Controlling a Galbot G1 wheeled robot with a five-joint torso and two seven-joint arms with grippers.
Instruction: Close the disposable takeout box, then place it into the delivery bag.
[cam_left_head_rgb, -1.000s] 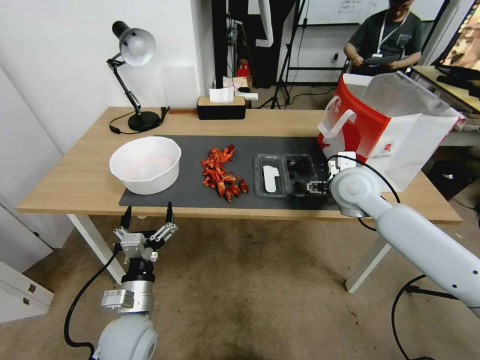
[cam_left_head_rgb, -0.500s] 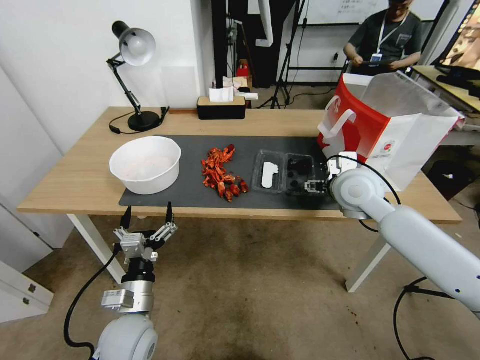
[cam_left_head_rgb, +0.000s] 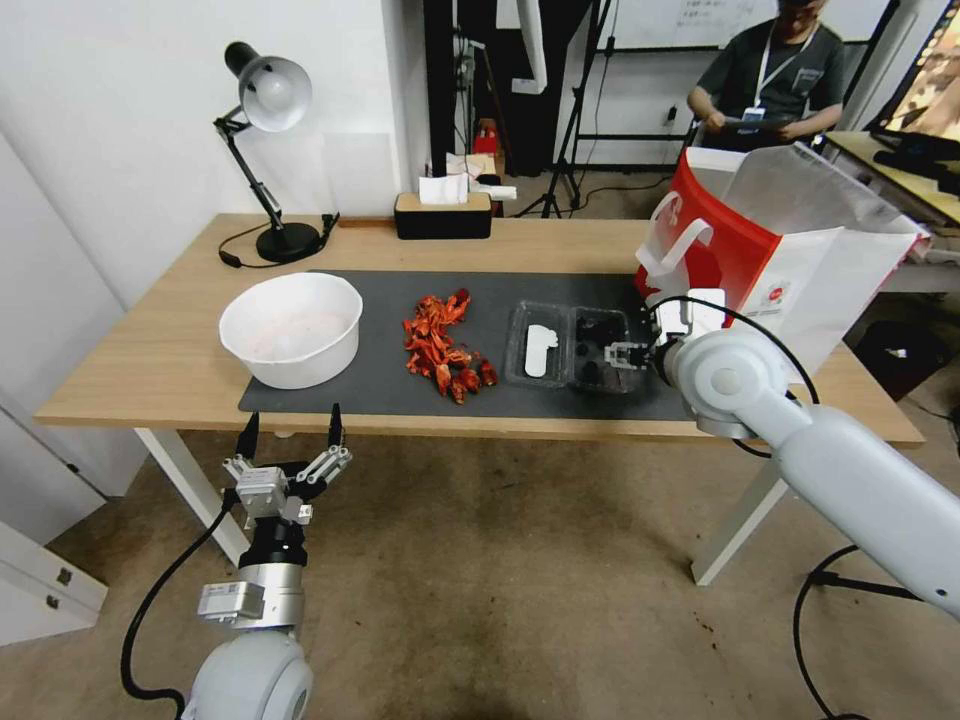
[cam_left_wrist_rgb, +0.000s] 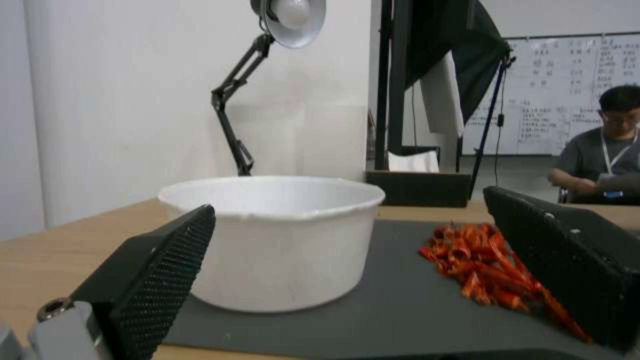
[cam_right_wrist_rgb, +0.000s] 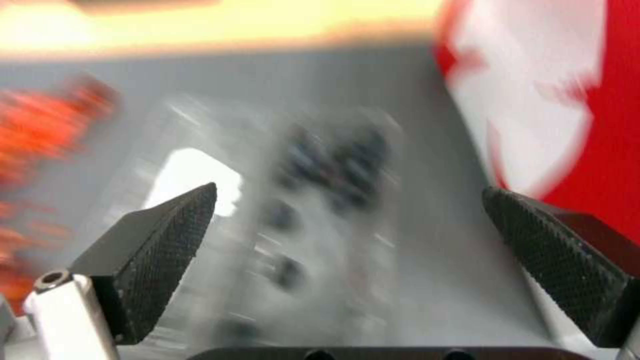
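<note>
The disposable takeout box lies open on the dark mat, a white patch in its left half and dark bits in its right half. My right gripper hovers open at the right half's outer edge. In the right wrist view the blurred box lies between and beyond the spread fingers. The delivery bag, red and white with loop handles, stands open at the table's right end, just behind my right arm. My left gripper is held open in front of the table's front edge, pointing up.
A round white bowl sits on the mat's left end, with a pile of red bits beside it. A desk lamp and a tissue box stand at the back. The table's right edge is close behind the bag.
My right gripper has risen at the box's right half. The left arm has hardly moved.
</note>
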